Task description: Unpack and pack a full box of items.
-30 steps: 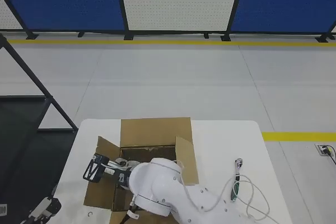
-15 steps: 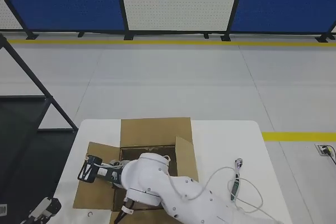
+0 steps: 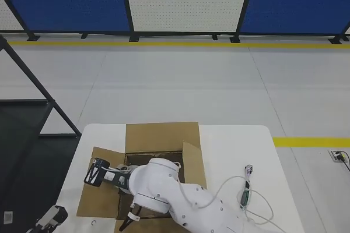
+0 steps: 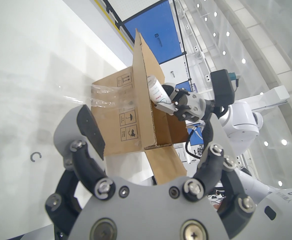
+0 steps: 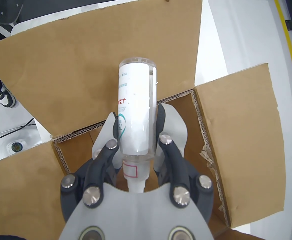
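An open cardboard box (image 3: 161, 137) sits on a white table (image 3: 233, 145). The right arm has swung out over the box's left flap (image 3: 99, 201), now pressed flatter. The right gripper (image 5: 137, 121) stays clamped on a white bottle (image 5: 136, 88), held above that flap, so unpacking seems under way. The left gripper (image 4: 148, 123) is spread and empty.

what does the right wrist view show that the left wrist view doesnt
Right wrist view: the open top and spread flaps of the box, and the neck end of the bottle. Left wrist view: the box's taped outer wall with printed symbols, the left hand, open and empty, and the white table. Both: the box and the bottle, gripped in the right hand.
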Robot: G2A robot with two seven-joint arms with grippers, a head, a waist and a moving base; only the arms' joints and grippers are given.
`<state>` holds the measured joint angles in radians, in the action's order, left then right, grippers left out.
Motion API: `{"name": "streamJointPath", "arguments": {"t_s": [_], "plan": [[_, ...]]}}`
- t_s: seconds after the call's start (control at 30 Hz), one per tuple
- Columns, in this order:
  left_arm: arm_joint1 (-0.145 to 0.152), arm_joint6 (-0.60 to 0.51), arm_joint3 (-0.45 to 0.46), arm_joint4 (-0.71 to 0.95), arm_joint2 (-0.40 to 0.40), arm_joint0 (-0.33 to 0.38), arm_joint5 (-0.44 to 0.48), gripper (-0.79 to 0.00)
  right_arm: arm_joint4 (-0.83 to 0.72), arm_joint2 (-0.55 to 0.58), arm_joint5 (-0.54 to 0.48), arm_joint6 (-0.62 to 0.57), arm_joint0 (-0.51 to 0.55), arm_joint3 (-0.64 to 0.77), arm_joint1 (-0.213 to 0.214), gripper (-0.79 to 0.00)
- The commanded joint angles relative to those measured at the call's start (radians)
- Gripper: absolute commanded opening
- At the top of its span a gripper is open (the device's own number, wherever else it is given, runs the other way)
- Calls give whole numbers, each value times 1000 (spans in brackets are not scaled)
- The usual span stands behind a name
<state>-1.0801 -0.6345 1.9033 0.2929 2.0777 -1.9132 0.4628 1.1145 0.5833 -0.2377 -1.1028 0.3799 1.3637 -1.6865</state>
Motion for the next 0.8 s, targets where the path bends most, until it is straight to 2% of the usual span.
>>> {"name": "streamJointPath", "arguments": {"t_s": [0.0,0.07,0.3,0.37,0.77], "plan": [[0,-10,-8,-16,-17,9,10,0,7,11,-4,-4,10,9,3,-785],[-2,31,-20,-45,-21,20,24,0,16,25,-9,-8,23,20,7,-785],[-2,32,-20,-45,-21,21,22,0,42,59,-23,-14,55,54,16,-785],[-2,30,-15,-45,-25,29,-5,0,43,69,-33,-16,63,59,18,-785],[-3,-39,63,-82,-69,3,23,0,24,85,-61,-9,69,26,10,-785]]}}
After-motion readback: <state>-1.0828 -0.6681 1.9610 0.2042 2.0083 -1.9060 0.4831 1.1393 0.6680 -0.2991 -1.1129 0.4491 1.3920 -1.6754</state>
